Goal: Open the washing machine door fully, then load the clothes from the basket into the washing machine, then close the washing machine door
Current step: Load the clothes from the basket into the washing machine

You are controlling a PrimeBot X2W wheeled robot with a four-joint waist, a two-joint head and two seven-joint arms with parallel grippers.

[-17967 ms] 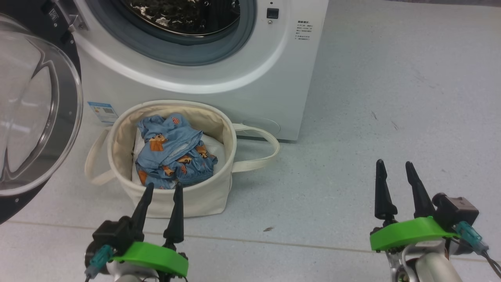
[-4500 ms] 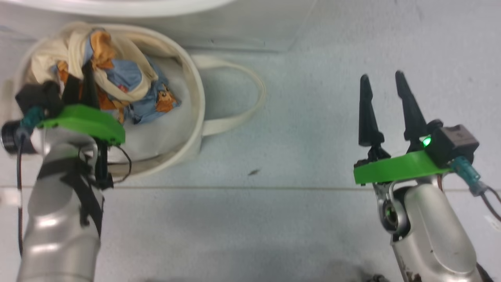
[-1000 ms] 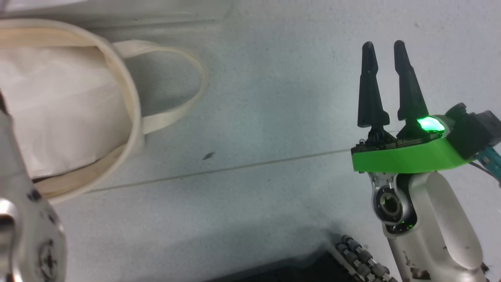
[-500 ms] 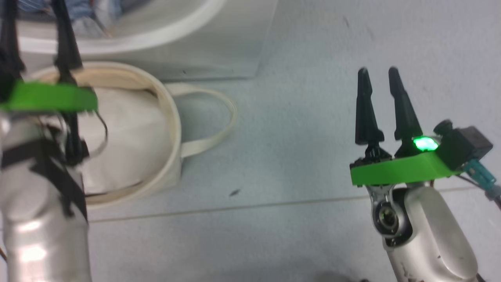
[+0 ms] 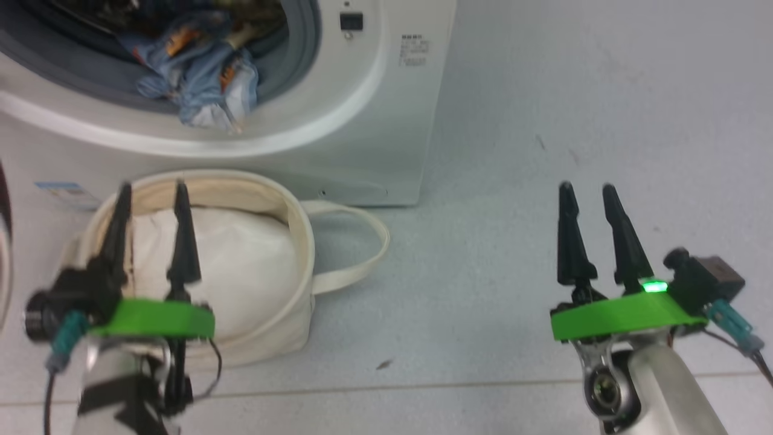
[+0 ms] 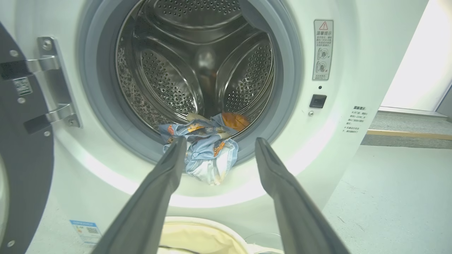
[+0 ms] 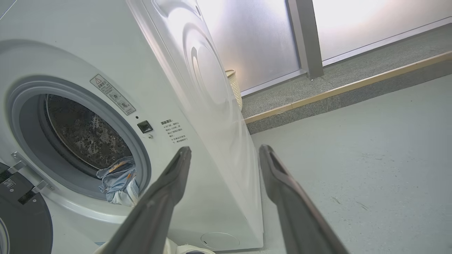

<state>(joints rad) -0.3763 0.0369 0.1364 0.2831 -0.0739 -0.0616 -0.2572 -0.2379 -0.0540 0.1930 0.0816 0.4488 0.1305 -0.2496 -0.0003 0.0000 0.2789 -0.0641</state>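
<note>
The white washing machine [image 5: 374, 121] stands with its porthole uncovered. The blue printed clothes [image 5: 199, 66] lie in the drum mouth, partly hanging over the grey seal, as the left wrist view [image 6: 204, 151] and right wrist view [image 7: 118, 183] also show. The washing machine door [image 6: 21, 141] is swung out to the left on its hinge. Below the machine sits the cream basket [image 5: 302, 254], holding just a white bundle [image 5: 241, 266]. My left gripper [image 5: 151, 193] hovers open and empty over the basket, its fingers aimed at the drum [image 6: 219, 141]. My right gripper [image 5: 583, 190] is open above the floor.
Grey floor stretches right of the machine, with a tile seam near the bottom of the head view. A step with a wooden edge [image 7: 353, 88] and frosted glass panels lie beyond the machine. One basket handle [image 5: 356, 241] loops out to the right.
The clothes, held in the basket by my left gripper 4.5 s ago, now lie in the drum mouth. The left gripper has let go and drawn back over the basket. The head camera tilted up.
</note>
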